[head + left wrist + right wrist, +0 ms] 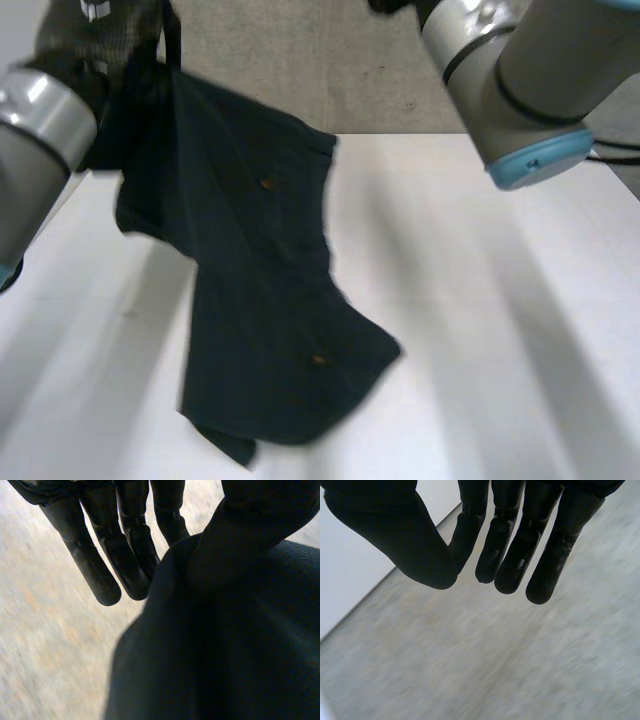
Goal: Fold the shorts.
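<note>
Shorts (260, 300) hung dark and rumpled from my left hand (95, 45) in the upper left of the head view. Their upper part was lifted off the white table (500, 350), and the rest trailed down across it toward the lower middle of the frame. I judged that I was holding them up by one edge so the cloth could drop out straight before I laid it flat for a fold. In my left wrist view my fingers (125, 555) were nearly straight, with the cloth caught between them and my thumb and spilling away under the palm. My right hand (510, 540) was well apart from the shorts, with the fingers straight, the thumb out to the side and nothing in it. It was held up high, probably to stay out of the way.
</note>
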